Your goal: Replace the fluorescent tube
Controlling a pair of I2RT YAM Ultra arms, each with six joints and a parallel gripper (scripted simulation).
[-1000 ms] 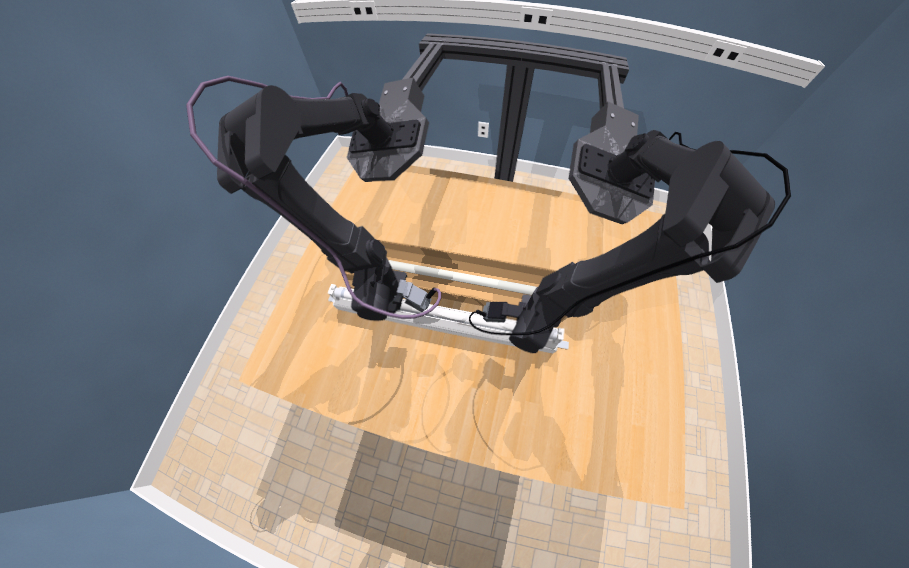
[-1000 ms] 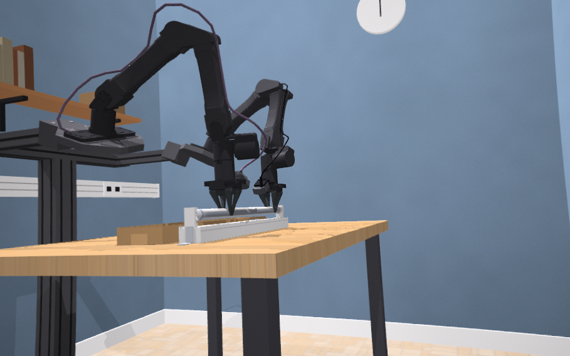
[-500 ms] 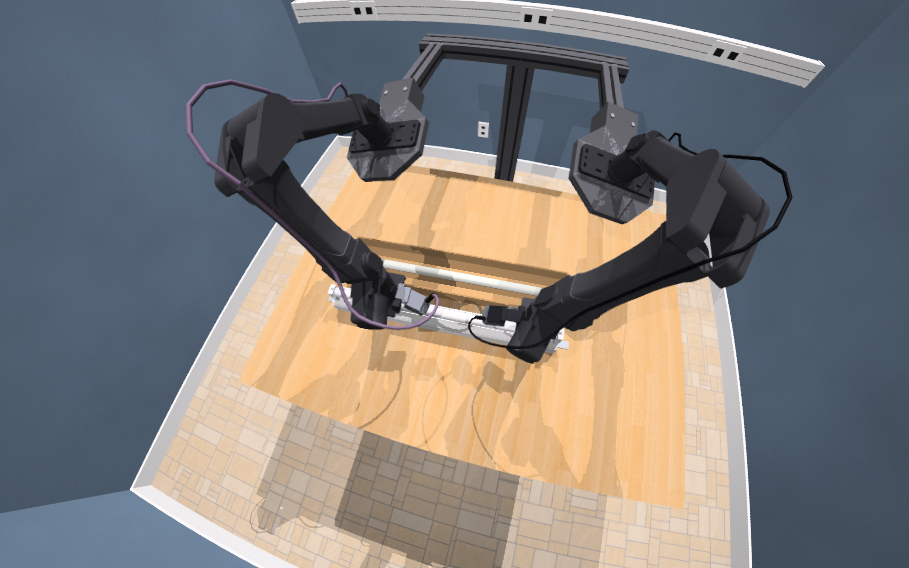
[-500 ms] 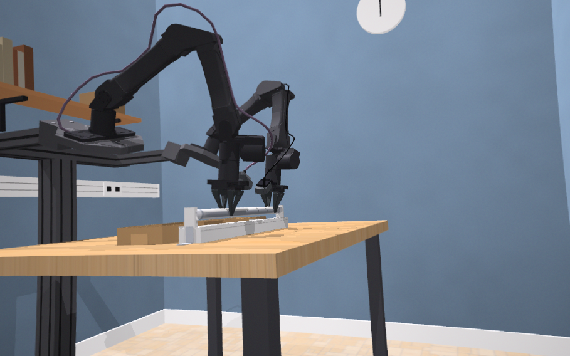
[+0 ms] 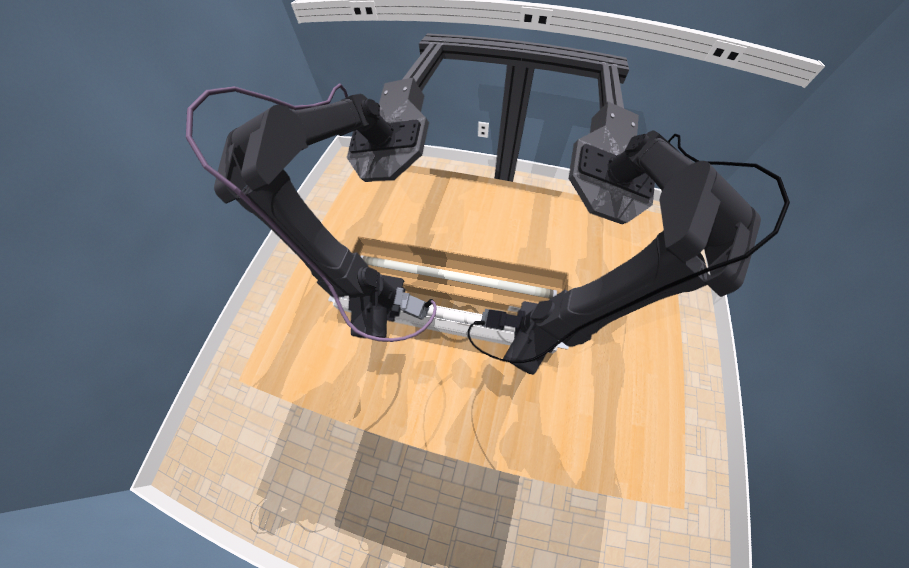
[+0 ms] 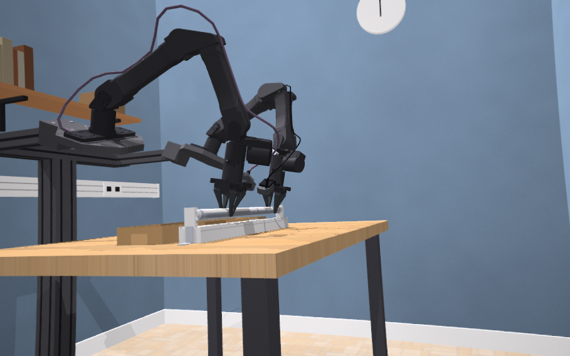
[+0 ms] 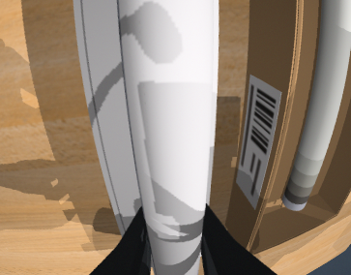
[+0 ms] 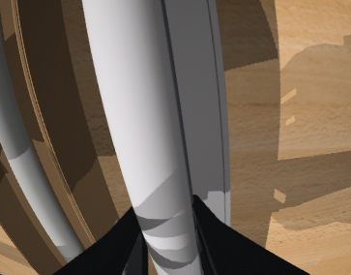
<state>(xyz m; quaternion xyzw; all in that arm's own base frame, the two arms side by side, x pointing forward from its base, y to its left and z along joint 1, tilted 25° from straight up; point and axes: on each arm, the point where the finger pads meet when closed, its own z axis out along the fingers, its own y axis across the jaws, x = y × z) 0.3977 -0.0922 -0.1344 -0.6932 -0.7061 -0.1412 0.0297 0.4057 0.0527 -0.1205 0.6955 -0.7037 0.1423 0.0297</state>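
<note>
The LED tube [image 5: 452, 313] [image 6: 251, 211] [image 7: 173, 121] [image 8: 132, 97] lies along the fixture [image 5: 457, 328] [image 6: 234, 229] [image 7: 105, 121] [image 8: 200, 97], between its lampholders, with a white face up. I cannot tell whether its ends are locked. My left gripper [image 6: 271, 209] [image 7: 173, 212] and my right gripper [image 6: 228, 211] [image 8: 166, 208] are both shut on this tube from above, well apart along it. The arms hide much of it in the top view. The old fluorescent tube [image 5: 471, 279] [image 7: 326, 97] [image 8: 41, 203] lies lengthwise inside the carton [image 5: 507, 271] [image 6: 138, 234] [image 7: 270, 29].
The carton stands on the bench [image 5: 443, 395] [image 6: 123, 265], beside the fixture on the arm-stand side. The stand [image 5: 514, 112] [image 6: 57, 220] is behind it. The near lampholder [image 6: 190, 217] rises beside the tube end. Cables loop close to both wrists.
</note>
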